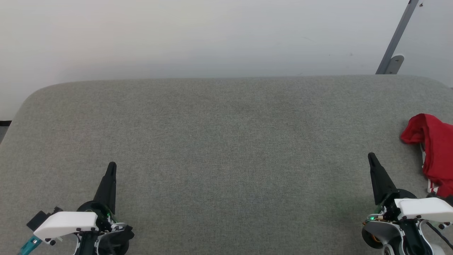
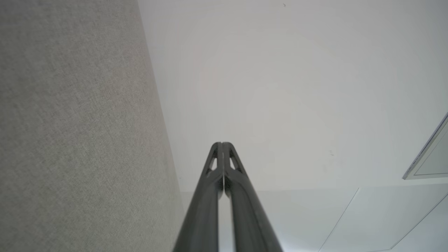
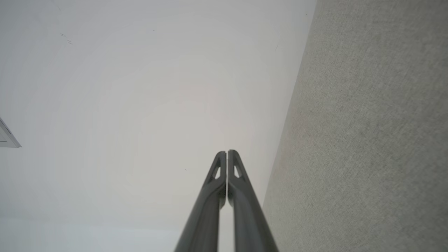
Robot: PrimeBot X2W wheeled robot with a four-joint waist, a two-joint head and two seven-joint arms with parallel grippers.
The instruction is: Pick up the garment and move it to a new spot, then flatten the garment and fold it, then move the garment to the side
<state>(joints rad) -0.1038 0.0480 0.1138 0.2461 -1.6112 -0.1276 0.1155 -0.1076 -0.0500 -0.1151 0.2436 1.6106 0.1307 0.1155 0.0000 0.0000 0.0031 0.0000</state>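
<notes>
My left gripper (image 1: 112, 166) and right gripper (image 1: 371, 156) had long black tapered fingers (image 2: 206, 203) with triangular cutouts (image 2: 212, 163) near the tips. Behind the jaws were white covers (image 1: 67, 222) with dark screws (image 1: 52, 243); green LED (image 1: 372, 218) and black cable (image 1: 439, 232) behind the right.

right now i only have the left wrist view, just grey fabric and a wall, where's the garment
Observer: In the head view the garment lies crumpled at the far right edge of the grey padded surface, partly cut off by the frame.
Operator: anything holding it
Observer: No. The right gripper is nearest, and its fingertips point up the surface, apart from the cloth on its right.
Operator: open or shut
Observer: Shut. In the right wrist view its fingers are pressed together with nothing between them.
</notes>
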